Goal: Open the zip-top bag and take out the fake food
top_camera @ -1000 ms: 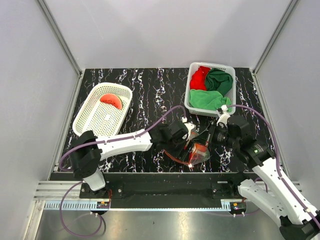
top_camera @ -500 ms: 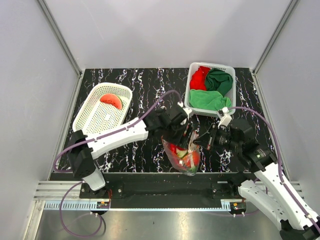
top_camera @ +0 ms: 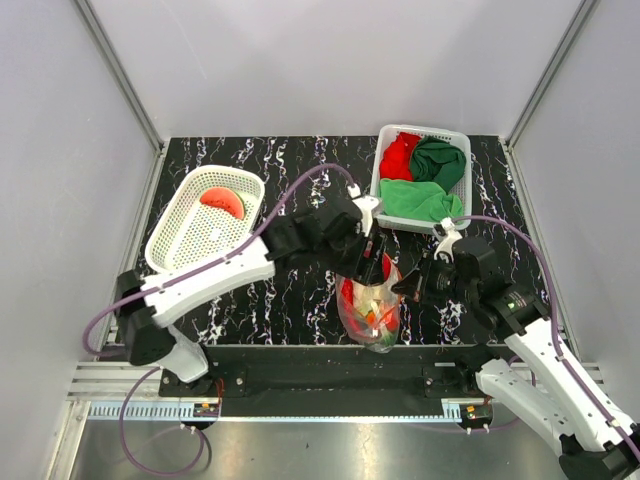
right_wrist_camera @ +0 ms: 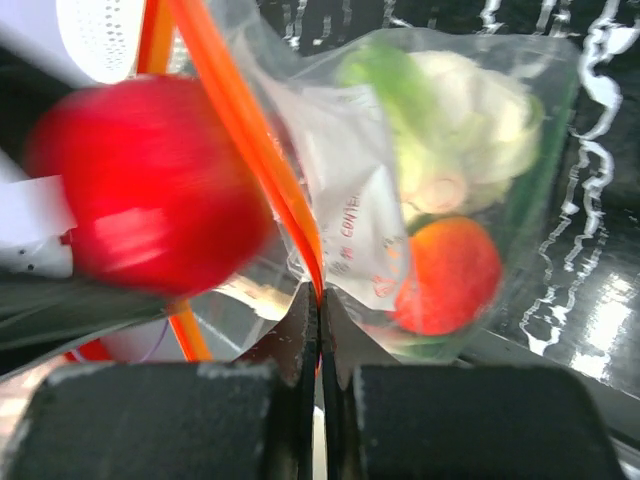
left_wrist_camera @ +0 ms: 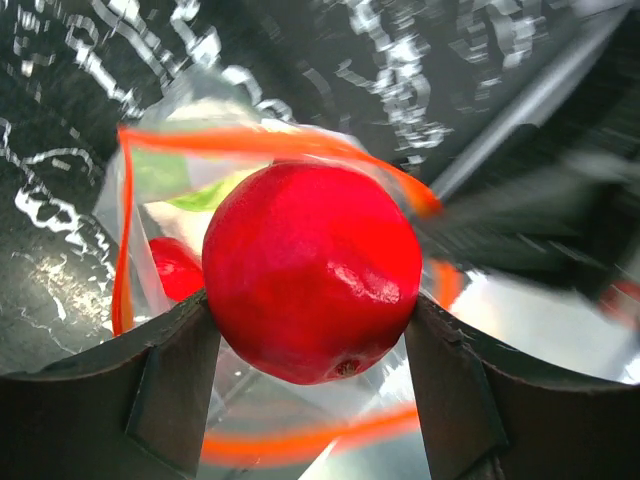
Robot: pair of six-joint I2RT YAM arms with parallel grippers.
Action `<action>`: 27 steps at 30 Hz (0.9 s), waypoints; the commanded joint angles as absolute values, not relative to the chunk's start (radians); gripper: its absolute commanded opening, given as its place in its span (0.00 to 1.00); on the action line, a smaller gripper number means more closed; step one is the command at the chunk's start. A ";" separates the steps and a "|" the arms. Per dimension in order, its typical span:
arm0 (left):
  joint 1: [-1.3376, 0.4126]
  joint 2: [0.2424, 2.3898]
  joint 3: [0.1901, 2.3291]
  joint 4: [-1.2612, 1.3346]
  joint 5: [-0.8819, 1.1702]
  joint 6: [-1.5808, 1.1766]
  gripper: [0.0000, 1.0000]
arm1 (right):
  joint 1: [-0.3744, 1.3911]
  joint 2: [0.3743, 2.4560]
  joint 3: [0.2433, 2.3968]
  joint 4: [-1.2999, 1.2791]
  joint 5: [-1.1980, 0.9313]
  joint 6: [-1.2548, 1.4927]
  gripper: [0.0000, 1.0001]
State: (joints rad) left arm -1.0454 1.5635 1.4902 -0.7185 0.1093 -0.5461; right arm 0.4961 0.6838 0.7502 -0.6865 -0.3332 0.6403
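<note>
The clear zip-top bag [top_camera: 372, 312] hangs open near the table's front edge, its orange zip strip [left_wrist_camera: 262, 142] spread wide. My left gripper [top_camera: 372, 264] is shut on a red round fruit [left_wrist_camera: 312, 270] and holds it just above the bag's mouth; the fruit also shows blurred in the right wrist view [right_wrist_camera: 150, 185]. My right gripper [right_wrist_camera: 320, 300] is shut on the bag's orange rim and holds it up. Inside the bag lie a pale green cabbage [right_wrist_camera: 470, 120], an orange-red piece [right_wrist_camera: 445, 275] and dark green pieces. A red watermelon slice [top_camera: 223, 202] lies in the left basket.
A white mesh basket [top_camera: 185, 245] stands at the left. Another white basket [top_camera: 378, 190] at the back right holds red and green cloths [top_camera: 425, 170]. The black marbled table [top_camera: 300, 180] ends at a metal rail in front of the bag.
My left gripper has risen out of the bag with the red round fruit in it. The right gripper has lowered the bag's rim a little, and the bag now hangs upright and open.
</note>
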 commanded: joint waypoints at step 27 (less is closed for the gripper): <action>-0.215 1.414 1.273 -0.626 -0.278 -0.584 0.00 | 0.497 0.687 0.907 -0.811 -0.184 0.552 0.00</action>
State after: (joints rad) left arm -0.3096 1.3529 1.2816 -0.6712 -0.1989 -0.5770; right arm 0.4961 0.6861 0.8486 -0.7887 -0.2176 0.5968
